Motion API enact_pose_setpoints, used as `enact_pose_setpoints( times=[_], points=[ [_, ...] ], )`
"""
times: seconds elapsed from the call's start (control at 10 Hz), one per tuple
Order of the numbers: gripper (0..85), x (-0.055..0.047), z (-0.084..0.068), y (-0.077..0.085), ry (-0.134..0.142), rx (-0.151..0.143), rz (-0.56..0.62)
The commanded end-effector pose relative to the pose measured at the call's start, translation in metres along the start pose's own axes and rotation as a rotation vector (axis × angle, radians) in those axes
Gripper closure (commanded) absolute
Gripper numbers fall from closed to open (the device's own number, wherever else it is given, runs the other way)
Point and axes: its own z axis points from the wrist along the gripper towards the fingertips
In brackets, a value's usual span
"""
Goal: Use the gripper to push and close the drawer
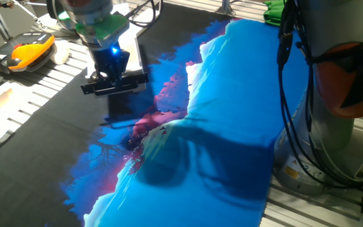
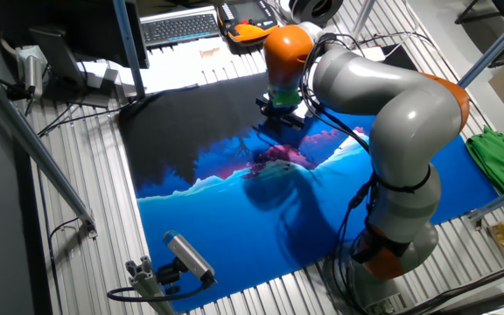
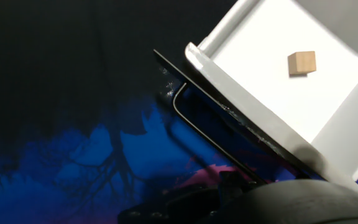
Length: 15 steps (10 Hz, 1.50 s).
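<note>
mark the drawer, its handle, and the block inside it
drawer point(image 3: 272, 87): hand view, on the pale bare floor of the tray.
handle point(image 3: 194, 124): hand view, on the thin black bar in front of the grey front.
wooden block point(image 3: 302, 63): hand view, on the cube's front face.

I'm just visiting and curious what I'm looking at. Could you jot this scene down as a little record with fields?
Arm: one grey arm with orange joints
Gripper: low over the drawer front; open or shut cannot be told
Drawer: open, pale inside, black bar handle
Inside drawer: one small wooden cube
Table cover: blue and black printed cloth
</note>
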Motion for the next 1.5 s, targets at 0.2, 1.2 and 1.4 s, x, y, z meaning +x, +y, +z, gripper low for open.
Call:
enact_pose_setpoints(
  times=[0.2,1.2,1.4],
  points=[
    [85.0,-0.002,0.004,0.003,-0.003,-0.001,0.005],
    [85.0,-0.008,0.021,0.006,-0.015,-0.010,0.012],
    [85.0,-0.008,0.023,0.006,-0.017,-0.014,0.014]
  ],
)
